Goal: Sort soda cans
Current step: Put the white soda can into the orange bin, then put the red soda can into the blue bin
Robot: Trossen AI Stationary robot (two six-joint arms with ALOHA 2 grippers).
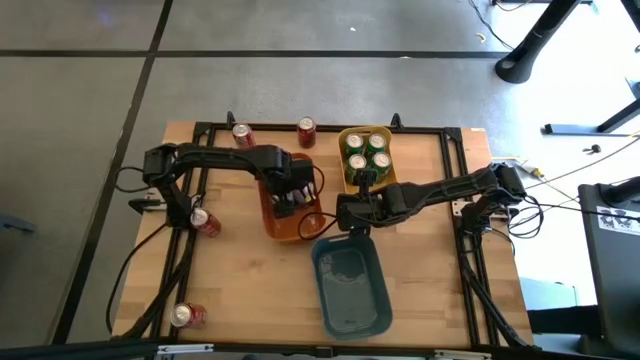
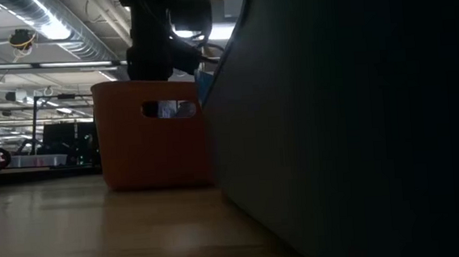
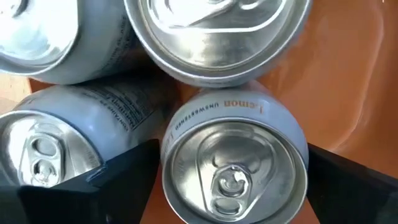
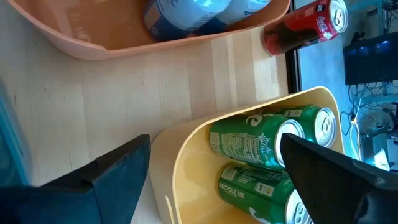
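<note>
The left arm bends over the orange bin, its left gripper lowered inside with fingers spread wide on either side of a silver-grey can printed "Lemon" and "UNSWEETENED", 1 of 4 there. The right arm reaches across toward the orange bin, its right gripper open beside the yellow bin, which holds 4 green cans. Red cans lie scattered around the orange bin.

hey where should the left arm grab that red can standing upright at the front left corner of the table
Grip the red can across the middle of its round body, coming straight down from above. It stands upright on the table with its silver top facing up, so the fingers should close across its width, not end to end. Nothing crowds it.
</note>
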